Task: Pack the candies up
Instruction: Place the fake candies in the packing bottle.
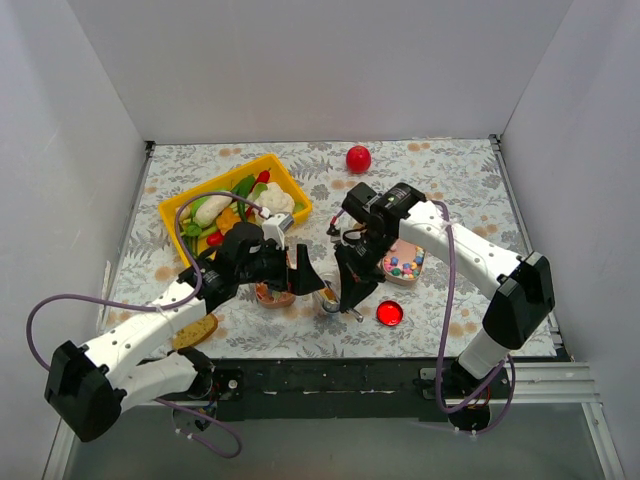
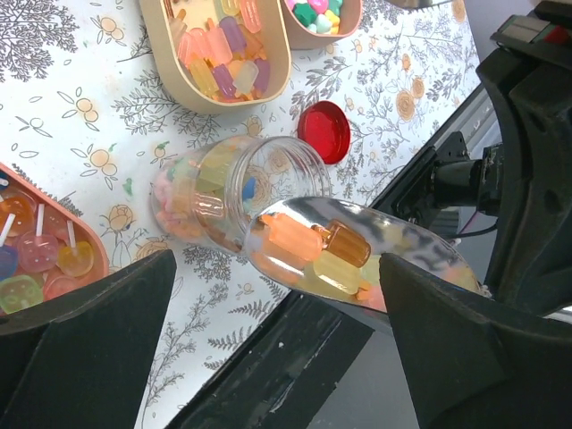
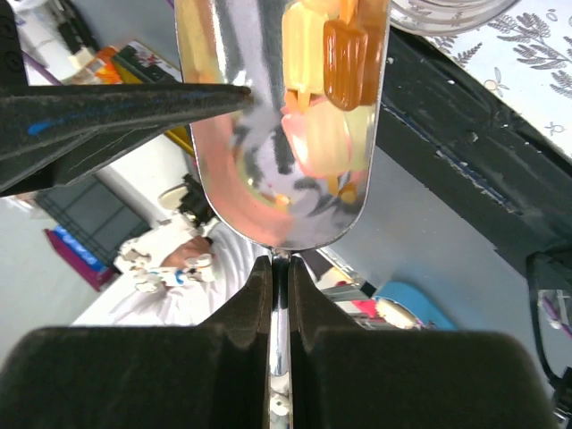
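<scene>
Right gripper (image 3: 280,268): fingers (image 3: 241,304) pressed together on the thin handle of a metal spoon (image 3: 259,197), nothing but the handle between them. Carries in the spoon's bowl a heap of candies (image 3: 326,54): lolly-shaped pieces in yellow, brown, orange and pink. Sits at lower centre of the top view (image 1: 348,288), with the spoon's tip just beside the mouth of a clear jar (image 2: 223,179).

Left gripper (image 2: 275,268): fingers (image 2: 89,340) spread wide apart at the lower left and lower right corners of its wrist view, closed on nothing. Frames the jar and the loaded spoon in the gap; contact with either not clear.

Jar on the flowered table (image 1: 460,180), partly filled with pastel candies, mouth toward the lower right of the left wrist view; upright or tipped, cannot tell. Near the mouth, a red lid (image 2: 323,131) flat on the table.

More candies in three dishes in the left wrist view: lolly shapes in a beige oval dish (image 2: 279,71) at top centre, stars in a second beige dish (image 2: 344,25) at the top edge, stick lollies in a pink dish (image 2: 92,253) at the left edge.

Top view, upper left: yellow tray (image 1: 290,181) of toy vegetables. Upper centre: red ball (image 1: 358,158).
</scene>
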Tool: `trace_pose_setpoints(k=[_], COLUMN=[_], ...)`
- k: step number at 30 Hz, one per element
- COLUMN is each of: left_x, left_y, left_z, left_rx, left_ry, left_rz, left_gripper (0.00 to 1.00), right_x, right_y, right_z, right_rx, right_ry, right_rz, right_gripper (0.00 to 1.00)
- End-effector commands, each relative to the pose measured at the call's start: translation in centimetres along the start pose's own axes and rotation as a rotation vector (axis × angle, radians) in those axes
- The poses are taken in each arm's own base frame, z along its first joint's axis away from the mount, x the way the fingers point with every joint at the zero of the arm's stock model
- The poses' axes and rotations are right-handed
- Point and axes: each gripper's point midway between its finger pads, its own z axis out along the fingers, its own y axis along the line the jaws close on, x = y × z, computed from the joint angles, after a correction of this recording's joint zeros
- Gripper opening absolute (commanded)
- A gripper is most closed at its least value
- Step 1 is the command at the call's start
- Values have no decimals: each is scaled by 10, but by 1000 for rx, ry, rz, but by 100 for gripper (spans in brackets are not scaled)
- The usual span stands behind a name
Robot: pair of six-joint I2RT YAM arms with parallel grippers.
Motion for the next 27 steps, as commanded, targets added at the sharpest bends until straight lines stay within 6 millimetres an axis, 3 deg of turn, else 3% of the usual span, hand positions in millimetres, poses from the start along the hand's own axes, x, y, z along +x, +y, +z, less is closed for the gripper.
trace_pose_setpoints(k=[1, 10, 27], left_x=[5, 2, -4], left_y=[8, 5, -5], left_z=[7, 11, 12], left_rx=[-32, -24, -9], left_ry=[21, 20, 7], left_rz=[14, 25, 49], left_gripper=[98, 98, 98], right_x=[13, 12, 5], right_y=[12, 5, 28], right_z=[-15, -22, -48], right_rx=[-96, -124, -324], right_ry=[7, -12, -16], right_rz=[45, 138, 297], right_gripper=[1, 1, 1])
